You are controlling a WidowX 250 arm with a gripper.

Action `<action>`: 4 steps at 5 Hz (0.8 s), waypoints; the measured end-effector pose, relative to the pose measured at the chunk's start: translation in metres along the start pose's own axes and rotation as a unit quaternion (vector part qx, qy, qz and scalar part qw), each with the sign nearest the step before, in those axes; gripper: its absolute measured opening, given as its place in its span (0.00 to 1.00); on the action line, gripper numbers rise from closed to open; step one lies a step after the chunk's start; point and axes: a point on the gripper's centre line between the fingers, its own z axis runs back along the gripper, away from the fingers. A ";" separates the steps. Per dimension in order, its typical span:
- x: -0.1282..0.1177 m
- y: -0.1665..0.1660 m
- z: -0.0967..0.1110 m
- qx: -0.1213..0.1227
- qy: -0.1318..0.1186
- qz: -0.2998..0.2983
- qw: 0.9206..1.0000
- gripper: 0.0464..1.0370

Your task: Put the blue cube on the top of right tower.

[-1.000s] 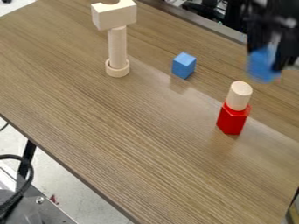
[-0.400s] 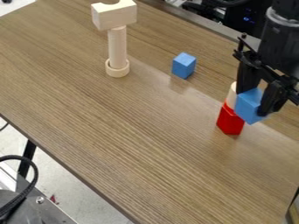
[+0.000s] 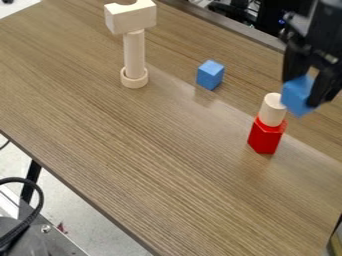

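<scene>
Have the blue cube [image 3: 296, 97] clamped in the jaws, raised near the right tower [image 3: 266, 136] toward the right edge of the worktop [image 3: 167, 165], but must yet place and release it on top.

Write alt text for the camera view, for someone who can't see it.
A black two-finger robot gripper holds a blue cube near the top of a short tower, a pale wooden cylinder on a red block. On the brown wood-grain table are another blue cube and a taller pale wooden tower.
</scene>
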 end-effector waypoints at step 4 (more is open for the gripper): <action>0.005 0.043 -0.012 0.029 0.008 0.047 0.998 0.51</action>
